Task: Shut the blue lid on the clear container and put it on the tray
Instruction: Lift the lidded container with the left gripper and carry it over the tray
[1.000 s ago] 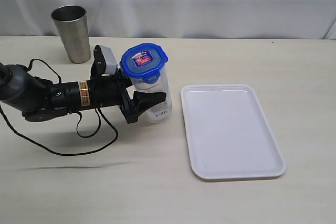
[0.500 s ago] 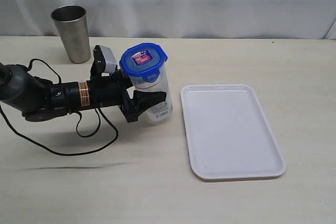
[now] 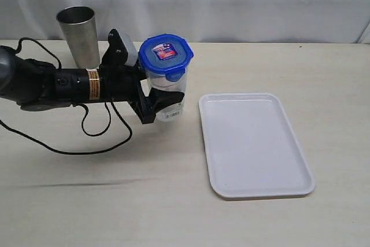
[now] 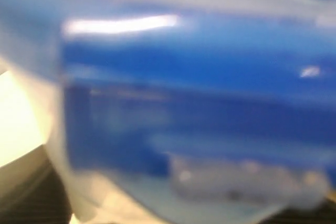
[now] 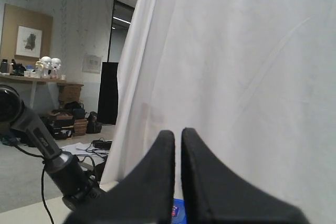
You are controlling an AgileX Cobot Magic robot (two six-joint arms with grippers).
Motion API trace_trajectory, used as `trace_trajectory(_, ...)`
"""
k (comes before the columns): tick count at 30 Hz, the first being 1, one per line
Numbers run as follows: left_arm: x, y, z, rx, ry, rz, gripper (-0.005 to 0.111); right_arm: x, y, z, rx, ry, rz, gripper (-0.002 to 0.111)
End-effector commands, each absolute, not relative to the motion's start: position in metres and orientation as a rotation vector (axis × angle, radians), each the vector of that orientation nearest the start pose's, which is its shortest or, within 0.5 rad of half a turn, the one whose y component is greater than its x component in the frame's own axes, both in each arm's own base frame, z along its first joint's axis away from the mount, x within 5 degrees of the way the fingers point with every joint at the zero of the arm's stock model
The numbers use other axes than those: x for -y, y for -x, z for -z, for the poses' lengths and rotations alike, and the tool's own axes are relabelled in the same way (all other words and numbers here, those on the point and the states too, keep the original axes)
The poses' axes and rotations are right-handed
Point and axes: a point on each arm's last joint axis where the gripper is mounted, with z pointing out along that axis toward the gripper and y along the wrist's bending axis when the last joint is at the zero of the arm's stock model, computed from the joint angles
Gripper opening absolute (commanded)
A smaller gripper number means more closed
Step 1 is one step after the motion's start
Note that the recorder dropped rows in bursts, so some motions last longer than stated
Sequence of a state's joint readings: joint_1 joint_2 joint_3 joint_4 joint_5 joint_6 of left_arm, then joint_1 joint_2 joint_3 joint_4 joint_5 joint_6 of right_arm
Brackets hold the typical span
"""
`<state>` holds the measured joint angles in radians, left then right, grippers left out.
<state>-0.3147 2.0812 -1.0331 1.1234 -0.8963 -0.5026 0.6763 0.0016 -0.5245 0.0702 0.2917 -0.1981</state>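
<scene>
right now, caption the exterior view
Left gripper holds tall clear plastic container, round blue lid on, beside white rectangular plastic tray

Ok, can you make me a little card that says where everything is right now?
lid: blue lid sits on top of the clear container
holder: left tool grips the container's side
other tool: right tool shut, holding nothing
tray: white tray to the right of the container, not touching it, nothing on it
also there: steel cup standing at the back, on the left
</scene>
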Motion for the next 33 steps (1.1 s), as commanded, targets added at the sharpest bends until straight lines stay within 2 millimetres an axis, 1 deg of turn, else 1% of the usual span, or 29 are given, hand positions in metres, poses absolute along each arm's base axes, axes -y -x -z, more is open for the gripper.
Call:
trace_trajectory(1,0.202,-0.344,-0.145,-1.660,-1.183,0.603,0.000,0.000,0.002,-0.348,-1.184,0.529,-0.468,0.005)
trace_trajectory(9,0.242,-0.338,-0.155,-1.735,-1.303,0.338,0.000,0.000,0.002,-0.348,-1.186,0.530,-0.467,0.005)
trace_trajectory(13,0.262,-0.337,-0.165,-1.752,-1.341,0.183,0.000,0.000,0.002,-0.348,-1.186,0.530,-0.467,0.005)
trace_trajectory(15,0.273,-0.337,-0.173,-1.749,-1.343,0.116,0.000,0.000,0.002,-0.348,-1.186,0.530,-0.467,0.005)
trace_trajectory(21,0.300,-0.336,-0.202,-1.664,-1.384,-0.075,0.000,0.000,0.002,-0.348,-1.186,0.530,-0.467,0.005)
trace_trajectory(23,0.308,-0.335,-0.207,-1.639,-1.410,-0.142,0.000,0.000,0.002,-0.348,-1.186,0.530,-0.467,0.005)
trace_trajectory(26,0.322,-0.329,-0.207,-1.568,-1.489,-0.248,0.000,0.000,0.002,-0.348,-1.186,0.530,-0.467,0.005)
trace_trajectory(31,0.339,-0.316,-0.191,-1.413,-1.663,-0.442,0.000,0.000,0.002,-0.348,-1.187,0.530,-0.469,0.005)
trace_trajectory(33,0.342,-0.314,-0.187,-1.353,-1.707,-0.516,0.000,0.000,0.002,-0.348,-1.187,0.530,-0.469,0.005)
